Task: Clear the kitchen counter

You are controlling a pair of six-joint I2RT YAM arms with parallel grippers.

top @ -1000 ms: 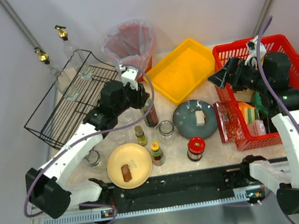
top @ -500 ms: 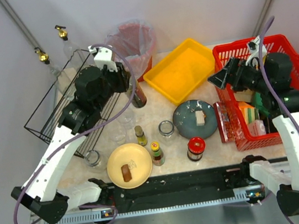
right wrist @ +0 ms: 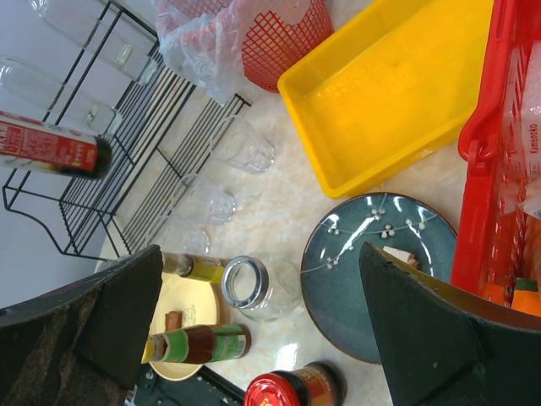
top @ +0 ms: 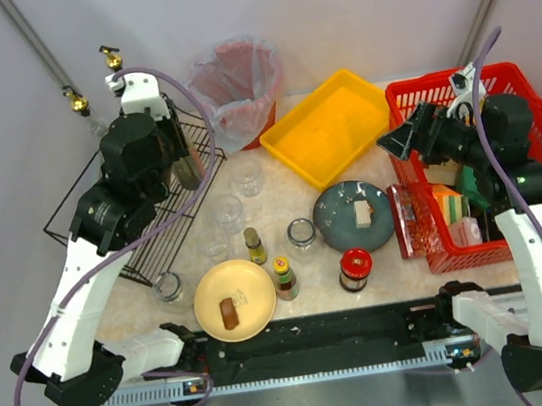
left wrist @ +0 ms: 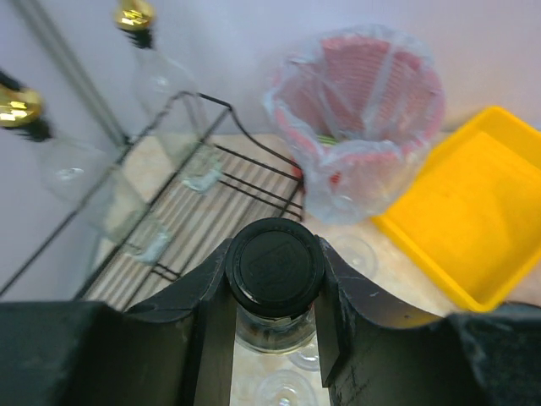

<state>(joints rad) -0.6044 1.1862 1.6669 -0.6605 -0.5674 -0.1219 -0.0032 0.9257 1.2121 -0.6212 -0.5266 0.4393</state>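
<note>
Progress: partial, as I judge it. Table (top: 280, 194), the pale marble top under the tray (top: 329, 126) and running from it toward the arm bases, carries plenty uncleared. Left end effector (top: 187, 166) is clamped on a dark bottle (left wrist: 274, 269) just under its black cap. The bottle is upright in the air, well left of the tray, over the rack (top: 62, 227). So one item is off the table but not yet set down. The rack otherwise shows only two clear bottles (left wrist: 165, 85) with gold stoppers, on its side away from the tray. Right end effector (top: 396, 143) is spread wide and holds nothing, hovering just right of the tray at the rim of the basket (top: 481, 256). The basket, right of the tray, already has several packaged goods in it; I take those as sorted. The tray itself is bare. Bin (top: 236, 77) with pink liner stands just left of the tray's far end; contents too unclear to call. Left to do, all on the arm-base side of the tray:
- teal plate (top: 338, 216) with a food scrap
- yellow plate (top: 248, 287) with a brown piece
- red-lid jar (top: 355, 264)
- open glass jar (top: 300, 231)
- two sauce bottles (top: 283, 277)
- several glasses (top: 227, 210), between tray and rack

Most of the job remains, I'd say.
</note>
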